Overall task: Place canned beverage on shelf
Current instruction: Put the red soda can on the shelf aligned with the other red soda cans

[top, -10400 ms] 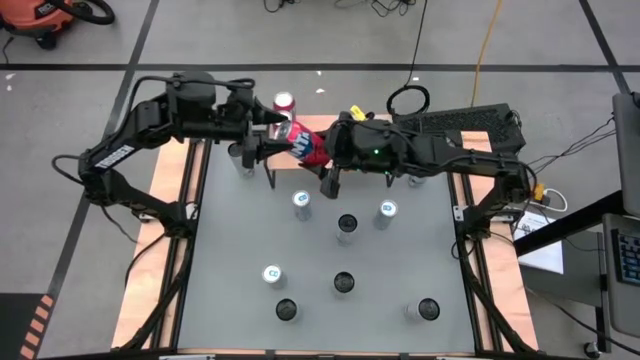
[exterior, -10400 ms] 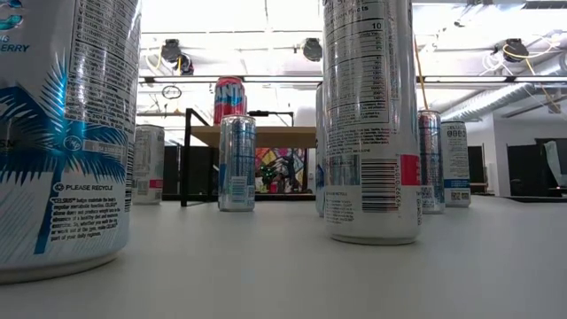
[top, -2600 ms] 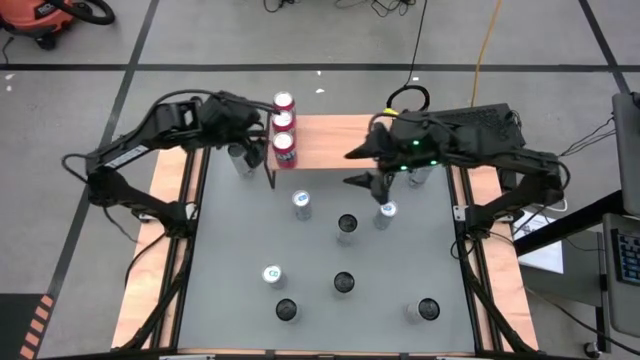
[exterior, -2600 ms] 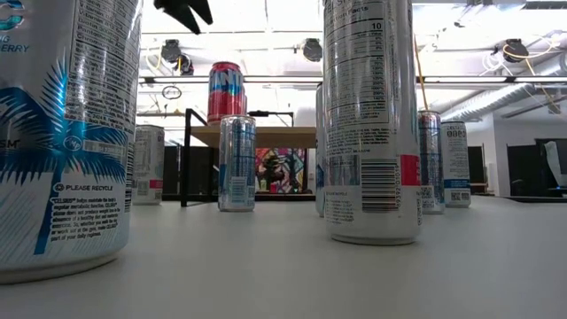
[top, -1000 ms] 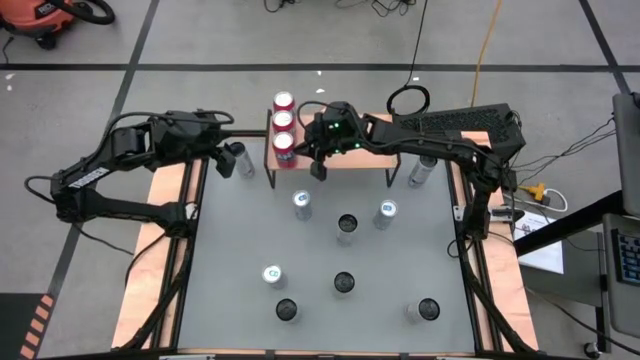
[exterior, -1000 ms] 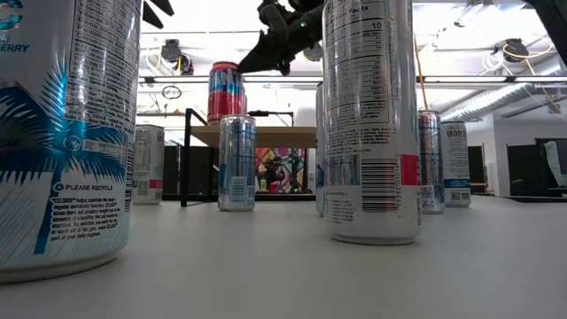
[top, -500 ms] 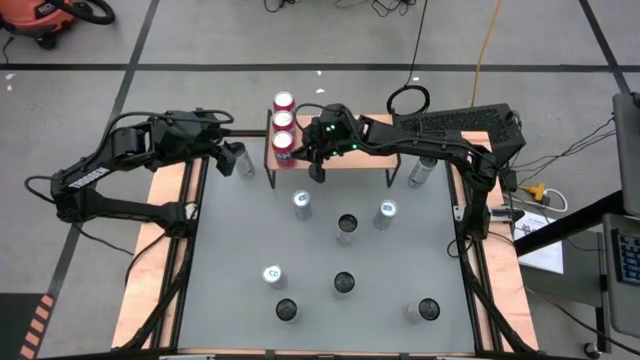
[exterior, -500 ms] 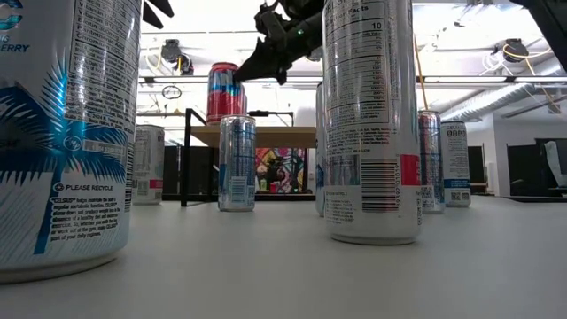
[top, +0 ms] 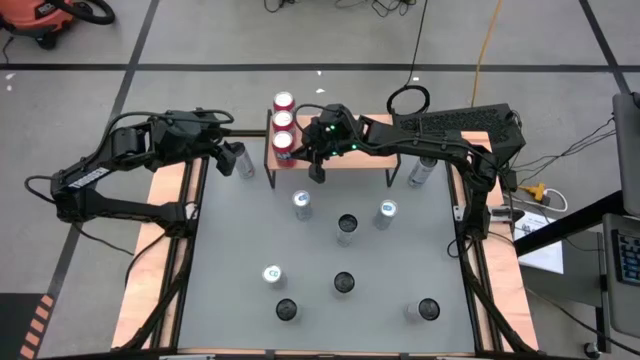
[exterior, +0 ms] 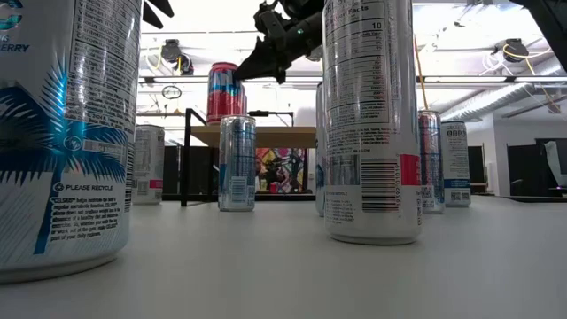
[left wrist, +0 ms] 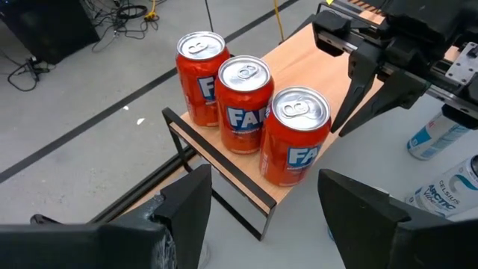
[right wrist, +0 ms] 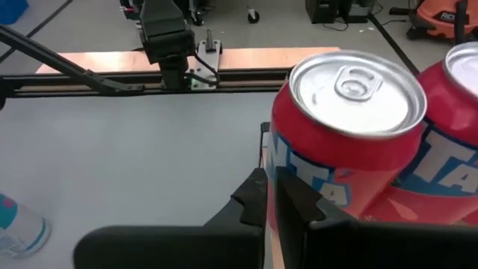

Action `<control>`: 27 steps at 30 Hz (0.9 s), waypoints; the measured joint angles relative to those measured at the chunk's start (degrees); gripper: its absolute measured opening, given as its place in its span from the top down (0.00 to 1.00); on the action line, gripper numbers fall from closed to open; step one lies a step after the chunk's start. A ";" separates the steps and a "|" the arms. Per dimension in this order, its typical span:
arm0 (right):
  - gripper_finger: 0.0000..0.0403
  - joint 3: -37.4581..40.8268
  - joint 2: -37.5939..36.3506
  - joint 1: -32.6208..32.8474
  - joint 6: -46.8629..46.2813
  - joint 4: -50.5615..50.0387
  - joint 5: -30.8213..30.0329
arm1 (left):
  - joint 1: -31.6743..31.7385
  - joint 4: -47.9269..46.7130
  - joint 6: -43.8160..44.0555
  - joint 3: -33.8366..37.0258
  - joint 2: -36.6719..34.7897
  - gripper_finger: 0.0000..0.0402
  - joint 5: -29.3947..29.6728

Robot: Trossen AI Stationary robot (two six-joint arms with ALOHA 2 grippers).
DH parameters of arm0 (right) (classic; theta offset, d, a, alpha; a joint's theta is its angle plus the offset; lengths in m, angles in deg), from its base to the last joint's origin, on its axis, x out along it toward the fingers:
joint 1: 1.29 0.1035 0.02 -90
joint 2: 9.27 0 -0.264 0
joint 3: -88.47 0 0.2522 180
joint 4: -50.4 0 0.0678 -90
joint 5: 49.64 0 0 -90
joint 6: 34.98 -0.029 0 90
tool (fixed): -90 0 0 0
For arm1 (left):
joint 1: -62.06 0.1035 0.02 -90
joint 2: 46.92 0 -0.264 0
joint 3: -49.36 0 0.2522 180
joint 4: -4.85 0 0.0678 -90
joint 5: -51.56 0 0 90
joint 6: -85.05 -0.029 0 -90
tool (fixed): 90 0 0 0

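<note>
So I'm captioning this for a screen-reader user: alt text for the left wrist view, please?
Three red soda cans stand in a row at one end of a wooden shelf. The right gripper, shut, sits beside the nearest can, with the left gripper's open fingers in the foreground.

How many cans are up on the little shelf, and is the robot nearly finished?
Done: three red cans stand in a row at one end of the shelf. In hand: nothing; the right gripper, jaws shut, is right beside the nearest red can, while the left gripper waits open off to the side. Left: the rest of the shelf is bare, and silver cans stand on the table.
</note>
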 joint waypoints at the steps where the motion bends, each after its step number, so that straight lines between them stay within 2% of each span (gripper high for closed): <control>1: 1.00 0.00 0.02 0.00 0.01 0.36 0.00 | 0.00 0.00 0.00 0.00 0.00 0.40 0.00; 27: 1.00 0.00 1.55 -0.34 -1.31 2.39 -0.02 | 0.02 0.00 0.09 -0.02 0.00 0.40 -0.02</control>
